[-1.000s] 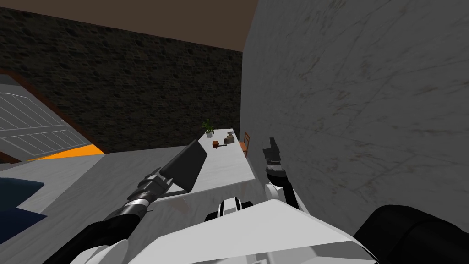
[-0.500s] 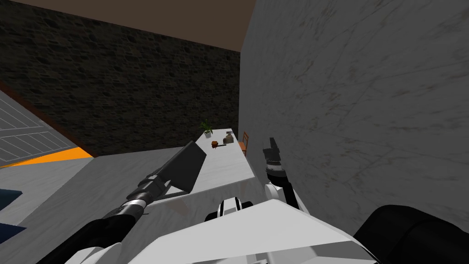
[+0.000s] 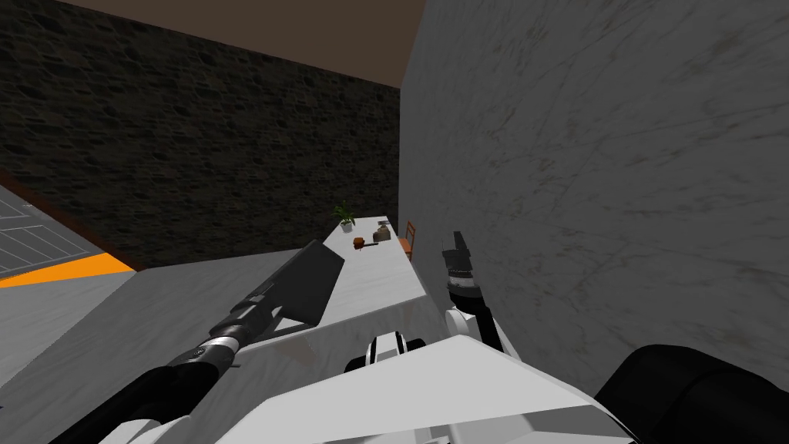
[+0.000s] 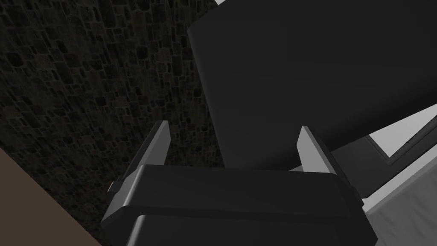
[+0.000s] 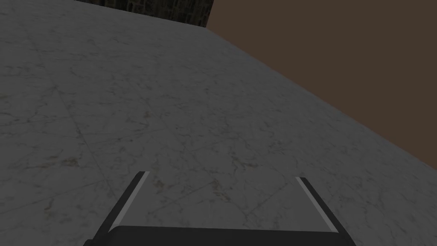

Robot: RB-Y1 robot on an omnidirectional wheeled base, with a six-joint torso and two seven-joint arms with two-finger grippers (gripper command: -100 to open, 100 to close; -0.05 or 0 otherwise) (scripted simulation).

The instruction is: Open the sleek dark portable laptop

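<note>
Lid angle is what has changed: against the table (image 3: 379, 279) edge, the laptop (image 3: 312, 287) leans a little further over than a second ago, while our head has swung and slid the room sideways. We judge the closing far from done. The laptop sits at the table's near end. Our left gripper (image 4: 232, 130) is at the lid (image 4: 320, 72), fingers spread wide and clamping nothing, seemingly pushing. Our right gripper (image 5: 222, 176) is spread open toward the marble wall (image 3: 601, 154). At the table's far end, a small pot (image 3: 347, 227) holds a green plant (image 3: 344, 211).
</note>
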